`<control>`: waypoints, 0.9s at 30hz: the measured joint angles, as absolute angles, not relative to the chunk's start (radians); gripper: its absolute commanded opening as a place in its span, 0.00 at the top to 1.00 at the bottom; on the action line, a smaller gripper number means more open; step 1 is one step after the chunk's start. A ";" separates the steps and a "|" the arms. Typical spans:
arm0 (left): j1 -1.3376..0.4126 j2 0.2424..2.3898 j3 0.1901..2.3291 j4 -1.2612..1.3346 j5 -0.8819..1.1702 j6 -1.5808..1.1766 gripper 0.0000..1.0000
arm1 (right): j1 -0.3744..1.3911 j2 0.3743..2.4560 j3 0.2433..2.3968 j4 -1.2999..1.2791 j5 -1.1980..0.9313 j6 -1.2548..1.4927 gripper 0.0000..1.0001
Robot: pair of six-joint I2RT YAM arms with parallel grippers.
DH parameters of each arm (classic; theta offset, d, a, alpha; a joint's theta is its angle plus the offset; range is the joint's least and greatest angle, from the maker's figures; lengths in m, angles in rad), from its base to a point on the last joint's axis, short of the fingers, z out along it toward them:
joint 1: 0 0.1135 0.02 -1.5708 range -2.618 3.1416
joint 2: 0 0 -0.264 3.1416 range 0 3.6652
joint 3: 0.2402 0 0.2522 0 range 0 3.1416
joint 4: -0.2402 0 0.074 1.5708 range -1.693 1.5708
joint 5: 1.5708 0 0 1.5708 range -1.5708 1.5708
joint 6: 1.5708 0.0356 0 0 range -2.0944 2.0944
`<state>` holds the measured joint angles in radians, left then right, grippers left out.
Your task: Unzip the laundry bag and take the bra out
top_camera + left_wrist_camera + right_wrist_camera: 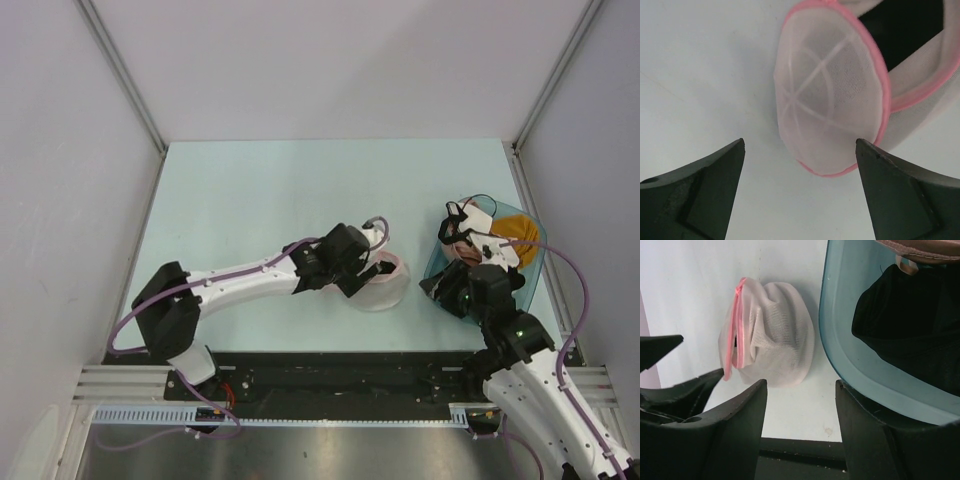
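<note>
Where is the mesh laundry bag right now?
In the overhead view the laundry bag lies on the table right of centre, between the left tool and the teal basin.

Robot lab enclosure, plain white walls [330,60], pale table [260,190], aluminium mounting rail [120,383]

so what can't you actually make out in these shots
- Top view: left gripper covers part of the white mesh laundry bag with pink trim; zip too small.
- Left wrist view: the bag's far half runs off the frame edge.
- Right wrist view: dark garment in the teal plastic basin cut off at the edge.
</note>
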<state>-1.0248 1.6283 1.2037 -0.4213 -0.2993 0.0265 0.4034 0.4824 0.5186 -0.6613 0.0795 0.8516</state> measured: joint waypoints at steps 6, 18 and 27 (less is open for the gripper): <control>-1.025 1.594 1.124 -0.388 -0.271 0.027 0.02 | 0.403 0.517 0.519 -0.641 0.067 0.851 0.39; -1.025 1.501 1.072 -0.312 -0.113 0.034 0.01 | 0.403 0.522 0.519 -0.623 0.055 0.852 0.39; -1.025 1.565 1.074 -0.302 -0.100 0.034 0.05 | 0.403 0.525 0.519 -0.608 0.044 0.852 0.39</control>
<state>-1.0248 1.5654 1.0737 -0.3023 -0.0998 0.0341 0.4034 0.5251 0.5186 -0.6083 0.0441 0.8516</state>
